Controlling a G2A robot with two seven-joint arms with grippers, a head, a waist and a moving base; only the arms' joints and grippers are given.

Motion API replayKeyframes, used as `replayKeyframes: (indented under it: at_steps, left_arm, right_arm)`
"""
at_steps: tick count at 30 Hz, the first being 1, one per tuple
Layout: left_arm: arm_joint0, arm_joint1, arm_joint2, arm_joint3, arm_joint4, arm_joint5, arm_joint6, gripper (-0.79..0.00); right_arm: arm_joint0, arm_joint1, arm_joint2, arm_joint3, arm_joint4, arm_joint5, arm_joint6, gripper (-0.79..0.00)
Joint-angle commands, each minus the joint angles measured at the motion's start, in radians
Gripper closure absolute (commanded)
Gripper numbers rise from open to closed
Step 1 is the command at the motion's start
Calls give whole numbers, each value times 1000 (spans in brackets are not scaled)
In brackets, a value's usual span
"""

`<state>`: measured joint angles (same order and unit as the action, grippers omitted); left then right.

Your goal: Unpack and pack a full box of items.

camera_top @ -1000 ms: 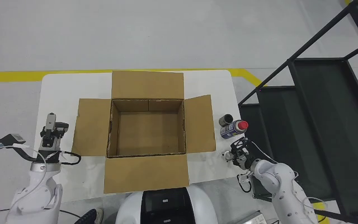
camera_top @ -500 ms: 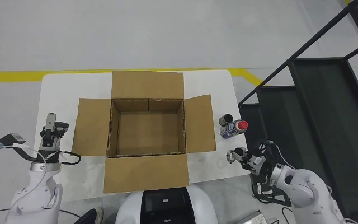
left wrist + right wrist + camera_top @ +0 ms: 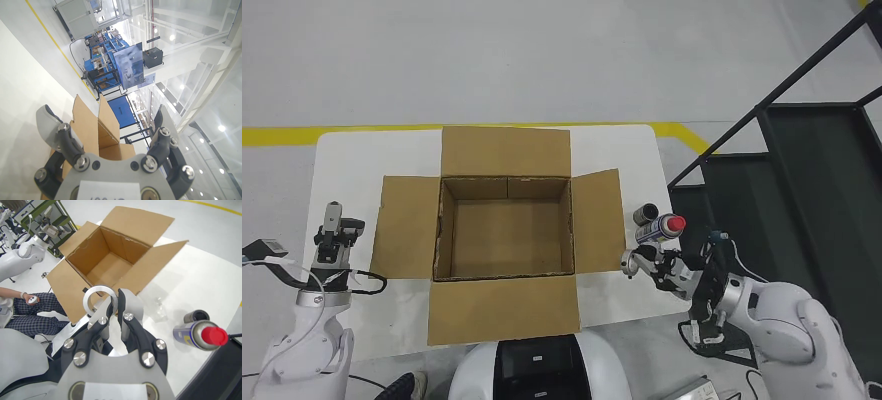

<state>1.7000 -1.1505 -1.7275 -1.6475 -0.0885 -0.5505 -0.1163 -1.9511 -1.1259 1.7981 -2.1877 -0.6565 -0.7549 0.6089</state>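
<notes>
Here, the right tool (image 3: 114, 301) is clamped on the rim of a flat, silver metal ring (image 3: 98, 299) with a wide round hole and a small screw on its edge, held above the white worktop (image 3: 198, 275) at the near corner of the right flap of an open brown cardboard box (image 3: 115, 247). Just beyond it are a blue spray can (image 3: 189, 334) with a red cap and, just beside that, a dark cylinder (image 3: 195, 316). Near the worktop's left edge, the left tool (image 3: 103, 121) hangs with its fingers apart.
</notes>
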Motion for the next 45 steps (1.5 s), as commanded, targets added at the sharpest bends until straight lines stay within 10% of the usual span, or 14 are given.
replayKeyframes:
  at_steps: [1,28,45]
  left_arm:
    - [0,0,0,0,0,0,0,-785]
    - [0,0,0,0,0,0,0,-785]
    - [0,0,0,0,0,0,0,-785]
  right_arm:
    - [43,4,-44,-23,17,25,52,0]
    - [186,11,-211,15,-13,148,117,0]
    - [668,-40,-753,227,-387,489,294,0]
